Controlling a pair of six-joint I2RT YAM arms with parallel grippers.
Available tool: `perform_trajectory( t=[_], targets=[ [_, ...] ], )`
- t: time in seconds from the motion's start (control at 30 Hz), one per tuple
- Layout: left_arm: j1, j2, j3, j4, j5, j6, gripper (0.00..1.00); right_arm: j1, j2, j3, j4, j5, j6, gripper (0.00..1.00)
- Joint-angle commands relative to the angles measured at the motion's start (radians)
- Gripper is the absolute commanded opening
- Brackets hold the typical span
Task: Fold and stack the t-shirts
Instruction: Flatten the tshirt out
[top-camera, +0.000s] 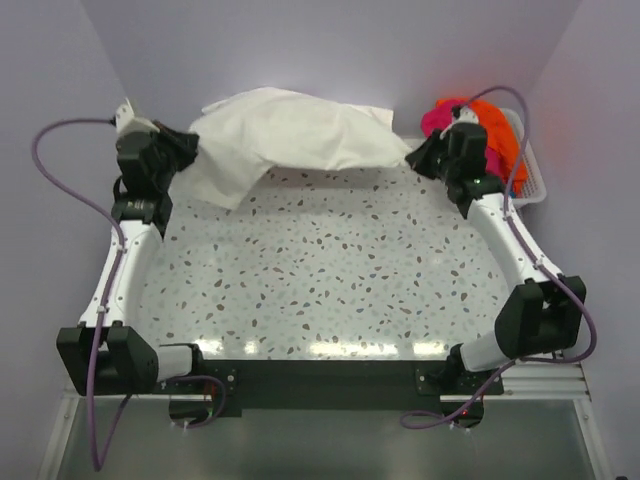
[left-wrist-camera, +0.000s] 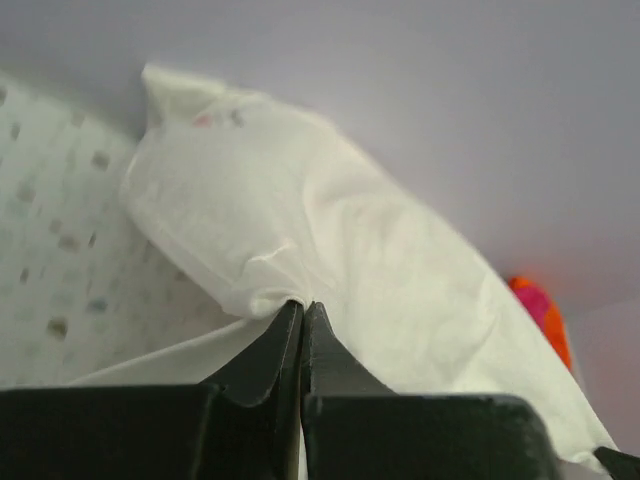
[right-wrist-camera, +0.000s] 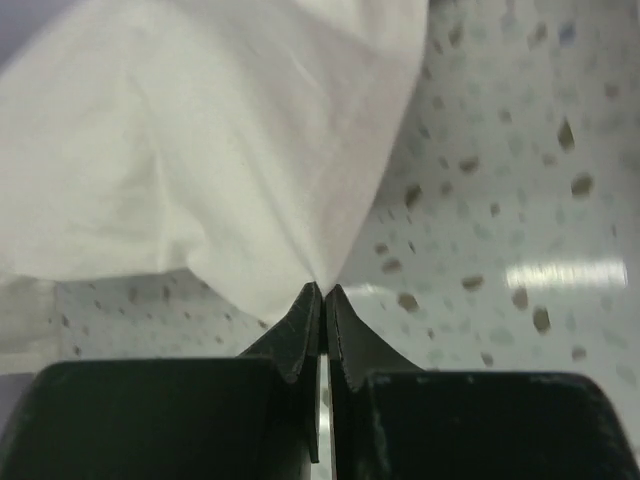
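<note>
A large cream-white t-shirt (top-camera: 290, 135) is stretched across the far part of the speckled table, held between both grippers. My left gripper (top-camera: 190, 150) is shut on its left end; the left wrist view shows the cloth (left-wrist-camera: 330, 250) pinched at the fingertips (left-wrist-camera: 302, 308). My right gripper (top-camera: 420, 155) is shut on its right end; the right wrist view shows the cloth (right-wrist-camera: 200, 150) pinched at the tips (right-wrist-camera: 322, 290). Magenta-pink (top-camera: 437, 118) and orange (top-camera: 500, 130) t-shirts lie piled in the basket at far right. A bit of a teal shirt shows.
A white slatted basket (top-camera: 532, 175) stands at the far right corner behind the right arm. Lilac walls close the table at the back and both sides. The speckled tabletop (top-camera: 330, 260) spreads toward the arm bases.
</note>
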Motion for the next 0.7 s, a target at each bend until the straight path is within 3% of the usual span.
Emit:
perform_trajectory(
  t=[0.0,0.03,0.13,0.23,0.47,0.67],
  targets=[
    [0.002,-0.127,-0.318,-0.041,-0.014,-0.118,0.00,-0.002,-0.048,-0.289,0.018,-0.014,0.058,0.00],
    [0.000,-0.156,-0.470,-0.055,-0.033,-0.143,0.00,-0.002,-0.053,-0.347,0.036,-0.020,0.066,0.00],
    [-0.002,-0.264,-0.707,-0.069,-0.053,-0.183,0.00,-0.002,-0.048,-0.522,0.032,-0.014,0.061,0.00],
    [-0.003,-0.318,-0.827,-0.096,-0.051,-0.178,0.00,-0.002,-0.041,-0.668,0.052,-0.018,0.060,0.00],
    [-0.002,-0.408,-0.898,-0.213,-0.102,-0.180,0.00,-0.002,-0.079,-0.855,0.092,-0.011,0.087,0.00],
    [-0.002,-0.414,-0.846,-0.300,-0.154,-0.152,0.13,-0.002,-0.151,-0.831,0.034,0.015,0.084,0.00]
  ],
)
